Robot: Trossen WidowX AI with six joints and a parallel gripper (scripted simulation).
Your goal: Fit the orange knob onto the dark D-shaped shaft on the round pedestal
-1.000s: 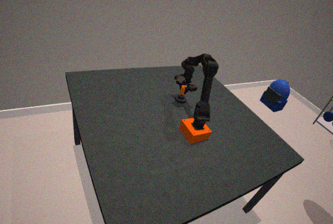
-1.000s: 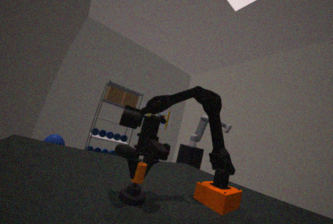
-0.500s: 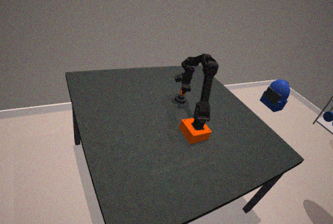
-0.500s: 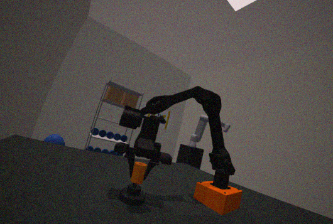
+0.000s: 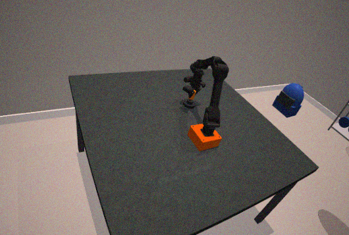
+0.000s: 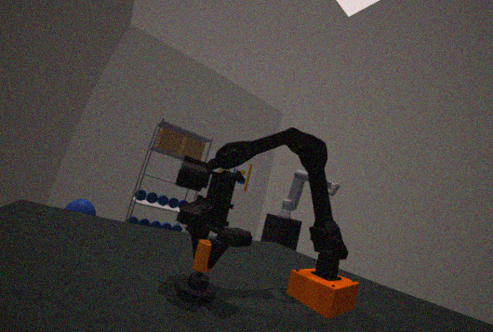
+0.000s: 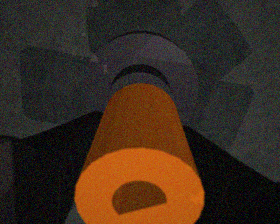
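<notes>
The orange knob (image 5: 193,95) (image 6: 202,256) (image 7: 141,125) is a tall cylinder held upright or nearly so. Its top face in the wrist view shows a D-shaped hole, the flat side toward the bottom of the picture and slightly slanted. My gripper (image 6: 203,264) is shut on the knob. The round dark pedestal (image 5: 189,104) (image 6: 195,295) (image 7: 183,75) stands on the table right below the knob. The knob's lower end is at the top of the pedestal's raised middle, with the wide base lower down. The shaft is hidden; whether it is inside the hole I cannot tell.
The arm's orange base block (image 5: 204,139) (image 6: 321,293) stands on the dark table (image 5: 141,170) (image 6: 70,278), to the right of the pedestal in the exterior view. A blue helmet-like object (image 5: 293,96) is beyond the table's edge. A shelf rack (image 6: 179,154) stands in the background.
</notes>
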